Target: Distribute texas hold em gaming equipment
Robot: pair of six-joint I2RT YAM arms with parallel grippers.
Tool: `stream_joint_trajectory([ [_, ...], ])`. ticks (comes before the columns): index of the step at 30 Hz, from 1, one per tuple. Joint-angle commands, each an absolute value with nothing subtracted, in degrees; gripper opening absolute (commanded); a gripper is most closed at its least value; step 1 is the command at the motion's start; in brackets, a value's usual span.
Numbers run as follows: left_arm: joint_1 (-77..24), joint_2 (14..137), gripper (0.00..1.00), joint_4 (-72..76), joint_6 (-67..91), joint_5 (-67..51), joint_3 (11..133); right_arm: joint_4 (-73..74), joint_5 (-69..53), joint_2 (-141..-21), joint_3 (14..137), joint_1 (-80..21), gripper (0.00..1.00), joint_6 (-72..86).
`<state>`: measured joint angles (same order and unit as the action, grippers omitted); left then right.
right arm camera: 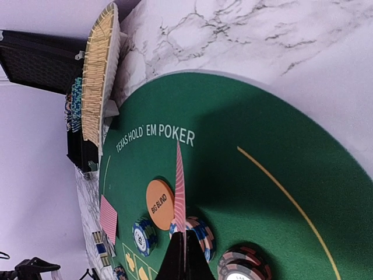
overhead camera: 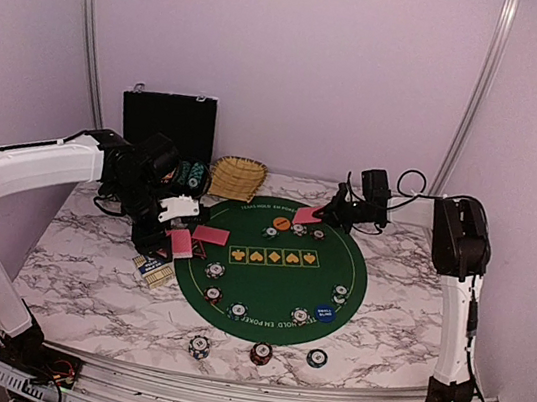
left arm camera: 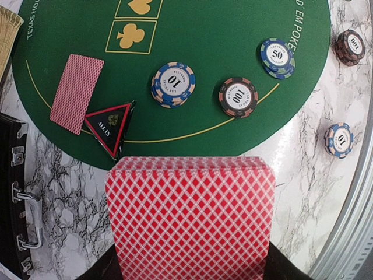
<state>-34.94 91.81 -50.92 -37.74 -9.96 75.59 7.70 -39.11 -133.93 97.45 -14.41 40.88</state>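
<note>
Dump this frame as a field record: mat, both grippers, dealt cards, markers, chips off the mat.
mat: round green poker mat on marble table
left gripper: shut on red-backed deck, at the mat's left edge
right gripper: shut on single card, over the mat's far side
dealt: one face-down card on the mat
markers: black-red triangle, orange disc, blue disc, all on the mat
off mat: three chip stacks on the near marble
far side: black case, straw basket

Soft, even pinkish light, with faint glare on the marble table [left arm camera: 297, 175].
</note>
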Motion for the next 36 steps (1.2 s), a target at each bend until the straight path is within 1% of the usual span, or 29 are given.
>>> stream_joint_trajectory([
  [1, -34.9, 90.6, 0.00, -52.0, -38.1, -10.2, 75.2, 8.3, -37.4, -134.8, 100.9, -14.6, 0.02, 40.3],
  [5, -34.9, 90.6, 0.00, -52.0, -38.1, -10.5, 75.0, 9.4, -35.9, -134.7, 101.3, -14.6, 0.09, 39.0],
  [10, -34.9, 90.5, 0.00, -52.1, -38.1, -10.6, 75.1, 10.6, -35.2, -136.2, 103.2, -14.5, 0.11, 38.4],
  [13, -34.9, 90.4, 0.00, -52.1, -38.1, -10.6, 75.1, 12.2, -34.4, -136.9, 104.4, -14.5, 0.21, 37.7],
  [19, -35.0, 90.4, 0.00, -52.2, -38.1, -10.8, 75.1, 18.1, -27.9, -134.2, 105.6, -14.5, 0.50, 32.8],
  [24, -35.0, 90.3, 0.00, -52.3, -37.9, -11.2, 75.2, 24.0, -21.1, -131.6, 105.9, -14.5, 0.65, 28.7],
  [28, -35.0, 90.0, 0.00, -52.3, -38.1, -11.2, 75.2, 26.0, -15.9, -128.5, 103.4, -14.5, 0.73, 26.9],
  [31, -35.0, 90.1, 0.00, -52.4, -38.1, -11.2, 75.3, 25.3, -13.8, -124.9, 100.2, -14.5, 0.77, 26.6],
  [36, -35.0, 90.3, 0.00, -52.3, -38.0, -10.8, 75.6, 20.3, -17.2, -116.5, 92.5, -15.0, 0.83, 28.9],
])
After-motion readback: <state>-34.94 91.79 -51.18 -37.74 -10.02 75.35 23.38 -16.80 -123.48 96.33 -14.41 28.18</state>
